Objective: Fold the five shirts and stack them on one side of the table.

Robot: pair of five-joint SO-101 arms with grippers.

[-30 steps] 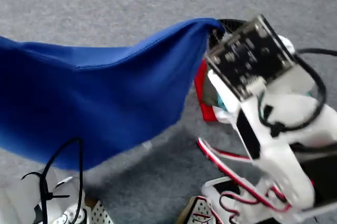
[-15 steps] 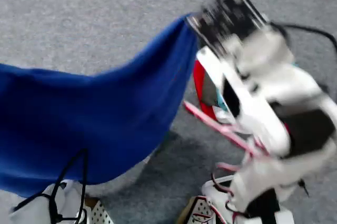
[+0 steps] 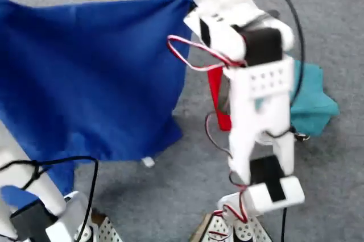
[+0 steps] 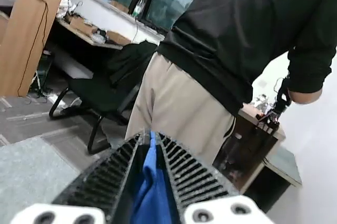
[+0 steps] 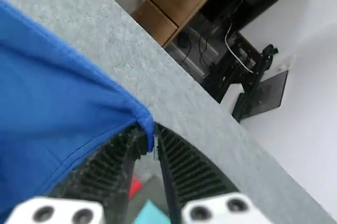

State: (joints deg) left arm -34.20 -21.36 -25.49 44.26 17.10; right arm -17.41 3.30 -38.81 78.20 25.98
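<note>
The blue shirt [image 3: 96, 77] hangs spread between the two arms, filling the table [image 3: 318, 26] from 12 o'clock round to 8 o'clock in the high view. It looks held this way so that its weight pulls the cloth flat before it is laid down for folding. The right gripper [image 5: 150, 132] is clamped on one corner hem, with both jaws pressed onto the fabric above the table's far edge. The left gripper [image 4: 151, 140] pinches another blue edge, its jaws tight on a thin fold and tipped up toward the room. The right arm [image 3: 250, 43] rises from its base at 5 o'clock and stretches nearly straight toward 12. The left arm [image 3: 28, 191] slants up from 7 o'clock under the shirt's lower edge. A red shirt [image 3: 219, 103] and a teal shirt [image 3: 313, 103] lie crumpled at 3 o'clock, not yet folded.
</note>
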